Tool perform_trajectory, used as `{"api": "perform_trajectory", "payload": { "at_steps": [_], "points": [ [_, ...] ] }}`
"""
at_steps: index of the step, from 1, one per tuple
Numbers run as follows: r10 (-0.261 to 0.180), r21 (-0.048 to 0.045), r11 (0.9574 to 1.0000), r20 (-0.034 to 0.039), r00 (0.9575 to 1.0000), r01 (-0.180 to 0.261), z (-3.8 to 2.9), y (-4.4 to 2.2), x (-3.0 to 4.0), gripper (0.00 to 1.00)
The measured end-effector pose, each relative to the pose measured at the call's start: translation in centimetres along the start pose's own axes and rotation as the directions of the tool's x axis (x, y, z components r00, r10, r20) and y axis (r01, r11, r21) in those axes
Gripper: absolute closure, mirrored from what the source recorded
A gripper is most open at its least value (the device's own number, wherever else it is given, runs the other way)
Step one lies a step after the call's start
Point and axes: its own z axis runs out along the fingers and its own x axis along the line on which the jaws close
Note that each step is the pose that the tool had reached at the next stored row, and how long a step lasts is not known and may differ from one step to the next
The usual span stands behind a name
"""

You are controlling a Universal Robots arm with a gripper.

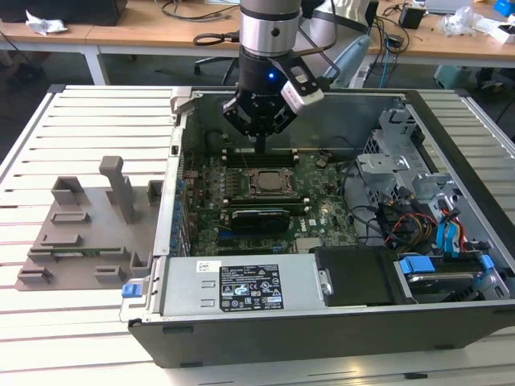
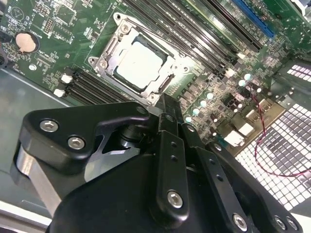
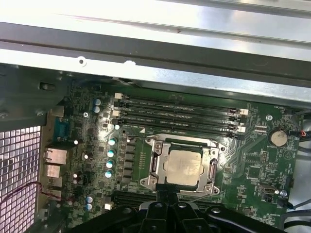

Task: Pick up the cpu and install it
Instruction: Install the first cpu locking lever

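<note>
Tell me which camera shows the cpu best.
The first wrist view: the cpu lies nearly square-on in its socket frame, unobstructed. The second wrist view shows it at an angle; the exterior view shows it small, beneath the gripper.

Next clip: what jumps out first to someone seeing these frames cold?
The open computer case on the slatted table, with the robot hand hanging over its green motherboard. In both wrist views, the silver-topped cpu sits inside the socket frame on the motherboard, close to the hand's tip. A grey fixture stands on the table at the exterior view's left.
</note>
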Motion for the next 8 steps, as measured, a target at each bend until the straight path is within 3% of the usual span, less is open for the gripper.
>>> {"api": "perform_trajectory", "payload": {
  "at_steps": [8],
  "points": [
    [0.0, 0.0, 1.0, -0.0001, 1.0, 0.0, 0.3, 0.1, 0.61, 0.89]
  ]
}}
